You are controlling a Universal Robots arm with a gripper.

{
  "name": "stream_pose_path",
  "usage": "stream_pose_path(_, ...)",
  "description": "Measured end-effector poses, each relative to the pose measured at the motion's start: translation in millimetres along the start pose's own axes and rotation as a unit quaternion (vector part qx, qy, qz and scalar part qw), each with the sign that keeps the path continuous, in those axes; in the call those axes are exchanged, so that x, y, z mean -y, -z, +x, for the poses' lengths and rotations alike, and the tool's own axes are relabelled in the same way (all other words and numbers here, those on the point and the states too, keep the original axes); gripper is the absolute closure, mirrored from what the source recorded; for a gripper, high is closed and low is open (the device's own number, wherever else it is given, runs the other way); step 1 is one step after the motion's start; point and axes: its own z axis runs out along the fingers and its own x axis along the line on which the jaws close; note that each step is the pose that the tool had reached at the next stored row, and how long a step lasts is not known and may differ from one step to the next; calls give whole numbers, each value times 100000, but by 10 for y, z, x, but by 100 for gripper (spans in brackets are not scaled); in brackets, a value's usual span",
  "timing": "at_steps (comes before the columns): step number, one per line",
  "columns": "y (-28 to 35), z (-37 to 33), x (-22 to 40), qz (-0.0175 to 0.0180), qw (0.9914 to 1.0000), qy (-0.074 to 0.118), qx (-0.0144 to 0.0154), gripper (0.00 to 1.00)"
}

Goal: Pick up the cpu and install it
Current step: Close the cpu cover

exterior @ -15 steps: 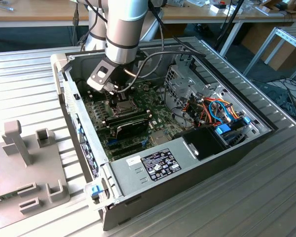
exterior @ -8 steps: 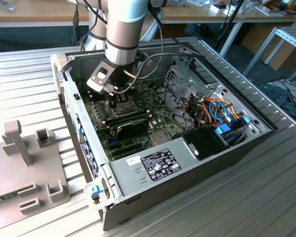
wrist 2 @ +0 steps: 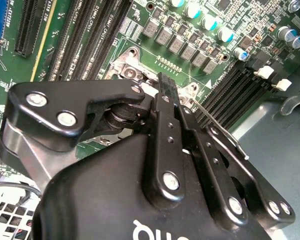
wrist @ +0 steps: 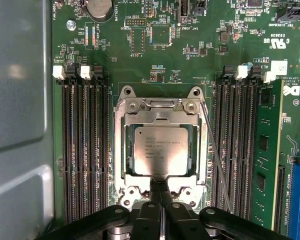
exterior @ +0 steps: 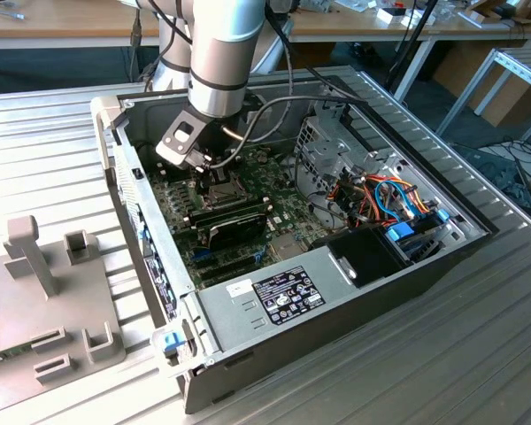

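1. A ribbed metal table [exterior: 62, 159] fills the foreground of the exterior view, with wooden benches [exterior: 71, 22] behind it.
2. On the table we see an open computer case [exterior: 354, 323]. A grey plastic fixture [exterior: 44, 292] lies beside it on the exterior view's left.
3. The arm [exterior: 226, 53] reaches down into the case, over the green board [exterior: 288, 212].
4. In the first wrist view we find the cpu [wrist: 161, 150] lying flat in its socket, silver top upward, with the metal frame [wrist: 121, 150] around it.
5. Rows of black memory slots [wrist: 85, 150] run along both sides of the socket, and a thin wire lever [wrist: 215, 155] slants beside the frame.
6. The claw [wrist: 161, 184] hangs just above one edge of the cpu. Its two black fingers [wrist: 155, 192] are pressed together, with nothing between them.
7. We cannot tell whether the fingertips touch the cpu.
8. In the second wrist view the claw [wrist 2: 166, 82] points down at the socket, its fingers side by side.
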Motion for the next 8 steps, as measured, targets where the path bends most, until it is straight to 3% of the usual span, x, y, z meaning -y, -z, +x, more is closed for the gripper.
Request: stream_pose_path(8,-9,0,0,1,100000,-3,5,89)
